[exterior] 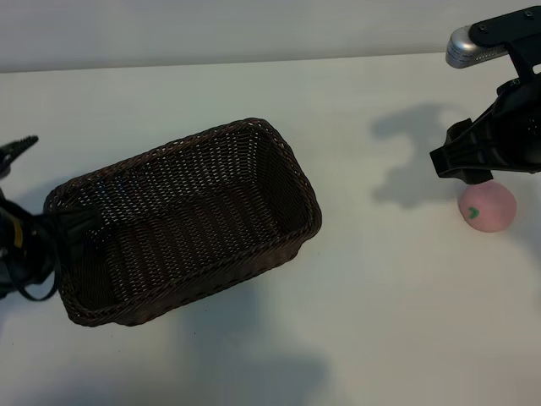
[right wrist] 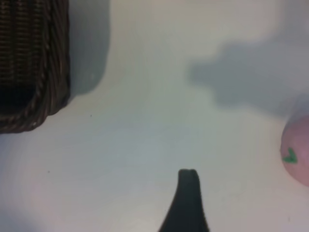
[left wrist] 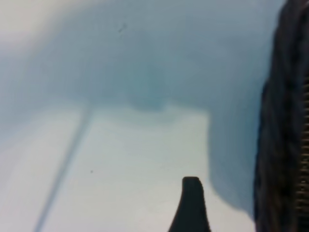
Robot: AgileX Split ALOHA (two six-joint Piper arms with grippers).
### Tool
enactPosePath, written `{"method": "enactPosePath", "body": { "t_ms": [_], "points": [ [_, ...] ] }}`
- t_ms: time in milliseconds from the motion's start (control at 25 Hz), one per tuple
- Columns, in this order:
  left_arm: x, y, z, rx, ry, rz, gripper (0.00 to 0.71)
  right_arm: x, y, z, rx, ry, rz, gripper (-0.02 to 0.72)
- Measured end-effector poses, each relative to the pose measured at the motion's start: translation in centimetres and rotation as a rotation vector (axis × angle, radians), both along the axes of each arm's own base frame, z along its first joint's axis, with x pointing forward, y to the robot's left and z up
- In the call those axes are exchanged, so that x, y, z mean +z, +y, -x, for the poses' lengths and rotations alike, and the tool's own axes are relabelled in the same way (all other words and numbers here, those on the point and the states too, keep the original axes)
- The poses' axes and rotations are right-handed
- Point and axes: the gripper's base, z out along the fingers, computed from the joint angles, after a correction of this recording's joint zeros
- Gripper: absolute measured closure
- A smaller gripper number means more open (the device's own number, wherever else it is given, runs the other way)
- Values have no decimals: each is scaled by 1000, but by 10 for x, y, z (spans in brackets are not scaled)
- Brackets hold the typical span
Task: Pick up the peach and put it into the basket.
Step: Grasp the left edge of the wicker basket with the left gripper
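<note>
The peach (exterior: 487, 208) is a small pale-pink ball with a green leaf mark, lying on the white table at the far right. It also shows at the border of the right wrist view, peach (right wrist: 298, 150). My right gripper (exterior: 463, 167) hovers just above and to the left of it, open, with nothing between its fingers; one dark finger (right wrist: 188, 198) shows over bare table. The dark-brown woven basket (exterior: 292, 190) sits left of centre with nothing in it. My left gripper (exterior: 25, 216) is parked at the basket's left end, open and holding nothing.
White table surface (exterior: 380, 321) spreads between the basket and the peach and along the front. The basket's wall shows in the left wrist view, basket (left wrist: 285, 121), and its corner in the right wrist view, basket (right wrist: 29, 58). The right arm casts a shadow (exterior: 414, 161) on the table.
</note>
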Motion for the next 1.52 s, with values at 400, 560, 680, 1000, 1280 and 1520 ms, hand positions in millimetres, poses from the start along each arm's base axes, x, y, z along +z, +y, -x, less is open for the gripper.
{"method": "enactPosePath", "body": {
  "t_ms": [400,560,680,1000,1280,1520],
  "points": [
    [-21,6,-10,18,-19,77,118,0,0,0,1,4,1,119],
    [-31,0,-16,0,-10,116,118,0,0,0,1,4,1,119],
    [-39,-2,-19,-9,15,120,118,0,0,0,1,4,1,118],
    [-50,-4,-22,-21,47,116,137,0,0,0,1,4,1,119],
    [-50,-5,-24,-29,31,123,452,0,0,0,2,5,1,119],
    [-49,-6,-27,-40,-2,137,486,0,0,1,2,6,1,119]
  ]
}}
